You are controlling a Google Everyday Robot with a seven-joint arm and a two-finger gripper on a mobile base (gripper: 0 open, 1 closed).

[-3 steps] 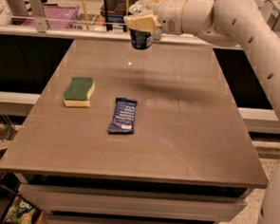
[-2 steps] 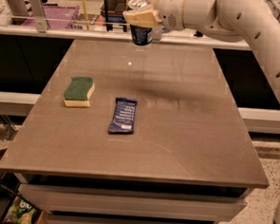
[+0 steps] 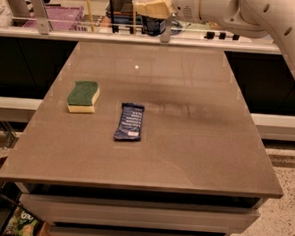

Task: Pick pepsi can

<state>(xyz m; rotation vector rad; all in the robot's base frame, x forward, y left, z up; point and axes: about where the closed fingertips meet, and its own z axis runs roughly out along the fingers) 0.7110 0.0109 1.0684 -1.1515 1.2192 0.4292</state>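
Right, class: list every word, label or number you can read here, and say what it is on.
Nothing reads clearly.
Snack wrapper: white text, too blurred to read.
Pepsi can, held in the pincer over the far edge of the table: print unreadable.

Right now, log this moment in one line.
gripper shut on dark blue metal pepsi can; above table's far edge; on it: green sponge, blue wrapper

Brown table (image 3: 195, 148); gripper (image 3: 153, 9) above far edge, clamped on pepsi can (image 3: 154, 25); sponge (image 3: 83, 96), green top, yellow base, flat on tabletop, left of fingers, toward camera; dark blue snack wrapper (image 3: 129, 121) flat, near sponge, not touching, almost straight toward camera from fingers.
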